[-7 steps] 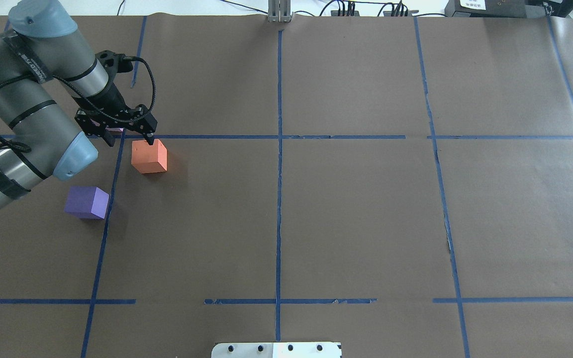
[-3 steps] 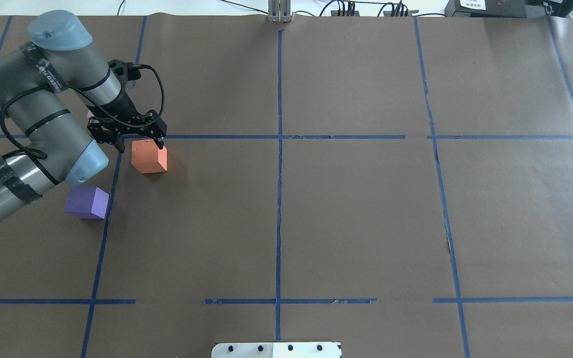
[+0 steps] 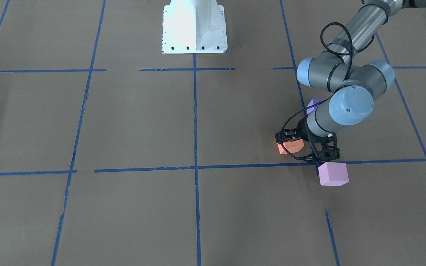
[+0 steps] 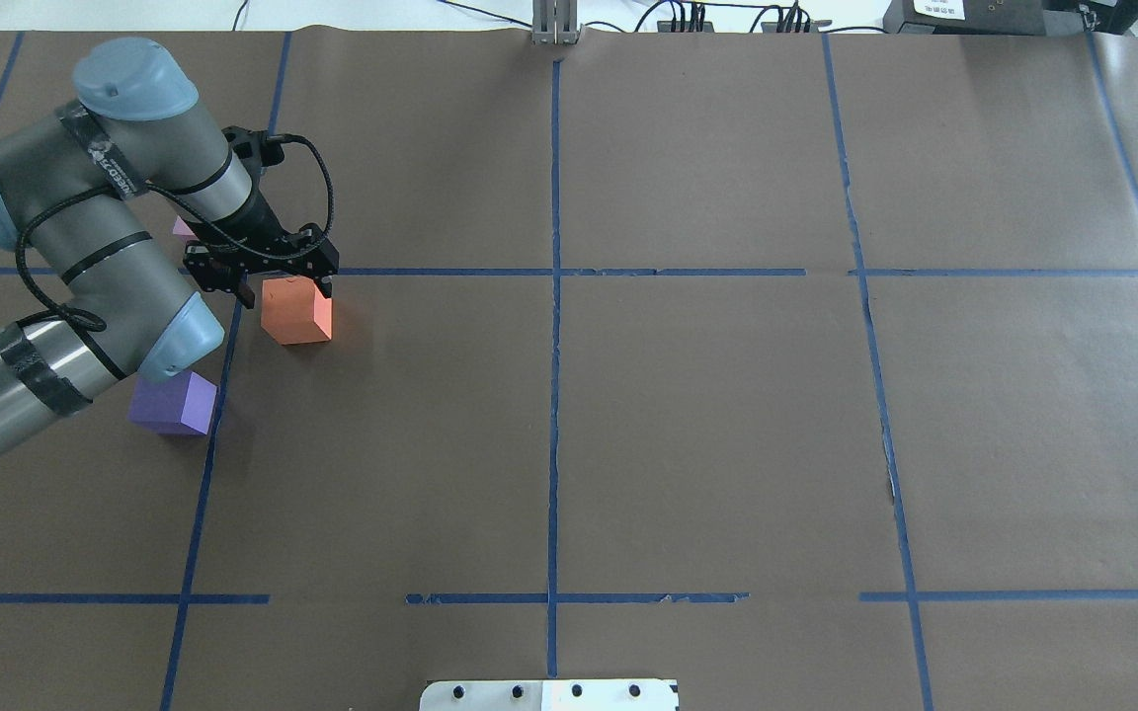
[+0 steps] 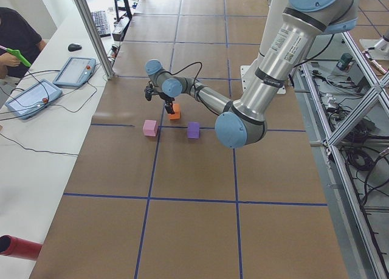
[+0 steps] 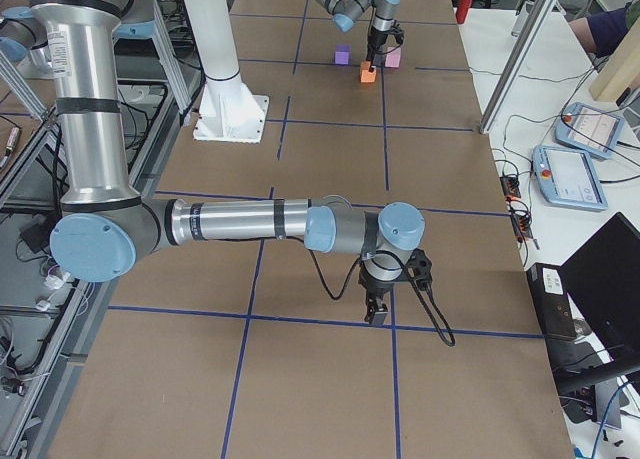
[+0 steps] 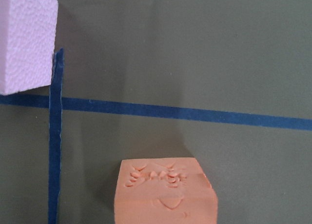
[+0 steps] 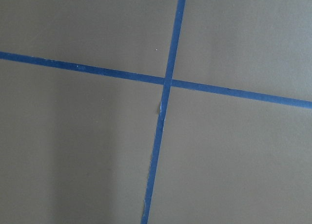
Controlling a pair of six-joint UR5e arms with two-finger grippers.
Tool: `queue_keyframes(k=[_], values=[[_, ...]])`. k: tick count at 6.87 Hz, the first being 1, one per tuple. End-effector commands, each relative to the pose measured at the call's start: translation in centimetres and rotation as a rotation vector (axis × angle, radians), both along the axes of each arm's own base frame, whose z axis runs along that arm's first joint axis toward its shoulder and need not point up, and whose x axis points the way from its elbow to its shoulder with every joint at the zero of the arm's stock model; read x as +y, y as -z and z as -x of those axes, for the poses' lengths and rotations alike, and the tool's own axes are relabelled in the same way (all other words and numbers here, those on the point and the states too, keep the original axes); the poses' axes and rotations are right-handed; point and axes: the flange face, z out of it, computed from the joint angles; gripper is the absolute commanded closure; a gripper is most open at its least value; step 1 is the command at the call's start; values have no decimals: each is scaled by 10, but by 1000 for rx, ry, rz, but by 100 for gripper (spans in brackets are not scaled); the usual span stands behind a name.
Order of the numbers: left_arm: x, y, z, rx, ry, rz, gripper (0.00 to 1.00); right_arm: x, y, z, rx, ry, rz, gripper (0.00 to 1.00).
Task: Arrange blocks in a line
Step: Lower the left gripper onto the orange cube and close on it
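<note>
The table (image 4: 707,415) is covered in brown paper, marked into squares by blue tape lines (image 4: 553,425). We find the left gripper (image 4: 284,289) low over the orange block (image 4: 297,316), its fingers spread wide with one on each side of the block's far top edge. From these views we cannot confirm whether either finger touches it. The block stands on the paper directly beneath the gripper, just on the robot's side of a tape line. The pink block (image 3: 332,174) sits just beyond the gripper, across that tape line and apart from the orange one. The purple block (image 4: 174,405) lies back from the gripper, toward the robot, partly under the arm's wrist joint. The right gripper (image 6: 378,314) hangs over a tape crossing, far from all three blocks; its fingers stand open.
</note>
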Motion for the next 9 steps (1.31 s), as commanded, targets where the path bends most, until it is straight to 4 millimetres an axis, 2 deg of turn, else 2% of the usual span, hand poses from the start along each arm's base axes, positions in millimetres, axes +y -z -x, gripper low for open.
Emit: queue_keyframes(k=[1, 3, 5, 6, 7, 8, 9], values=[[1, 0, -5, -18, 52, -7, 1, 0, 0, 0, 0, 0, 0, 0], [8, -3, -12, -3, 74, -20, 1, 0, 0, 0, 0, 0, 0, 0], [11, -16, -9, -18, 87, -33, 2, 0, 0, 0, 0, 0, 0, 0], [12, -17, -11, -19, 84, -32, 4, 0, 0, 0, 0, 0, 0, 0], [21, -16, -23, -18, 64, -32, 5, 0, 0, 0, 0, 0, 0, 0], [24, -17, -26, -19, 57, -32, 7, 0, 0, 0, 0, 0, 0, 0], [24, -17, -26, -19, 57, -32, 13, 0, 0, 0, 0, 0, 0, 0]])
